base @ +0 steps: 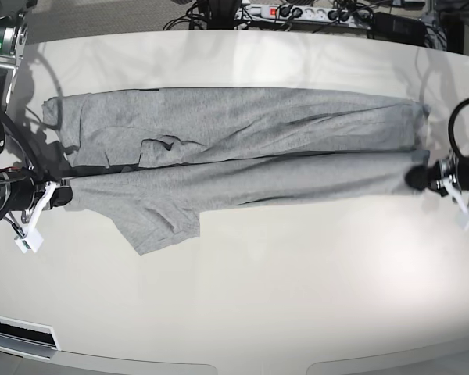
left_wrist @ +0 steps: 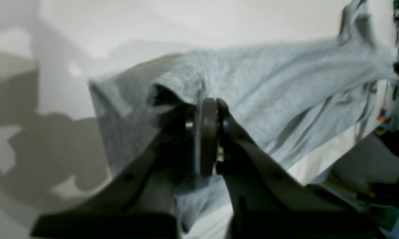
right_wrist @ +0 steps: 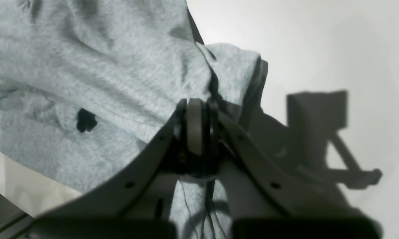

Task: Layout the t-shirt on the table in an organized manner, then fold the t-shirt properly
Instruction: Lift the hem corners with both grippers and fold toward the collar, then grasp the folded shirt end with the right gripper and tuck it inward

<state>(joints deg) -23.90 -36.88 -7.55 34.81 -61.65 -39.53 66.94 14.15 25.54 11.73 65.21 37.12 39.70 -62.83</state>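
Observation:
The heather-grey t-shirt (base: 242, 148) lies stretched lengthwise across the off-white table (base: 258, 312), folded along its length, with a sleeve (base: 160, 223) sticking out toward the front. On the right of the base view my left gripper (base: 416, 178) is shut on the t-shirt's edge. Its wrist view shows the fingers (left_wrist: 207, 106) pinching grey cloth (left_wrist: 269, 83). On the left, my right gripper (base: 62, 195) is shut on the other end, its tips (right_wrist: 196, 106) clamped on the fabric (right_wrist: 86, 76). A small black mark (right_wrist: 85, 120) shows on the cloth.
A power strip (base: 313, 12) and cables run along the table's far edge. A device with a green light (base: 0, 39) stands at the far left corner. A white slotted plate (base: 19, 336) sits at the near left edge.

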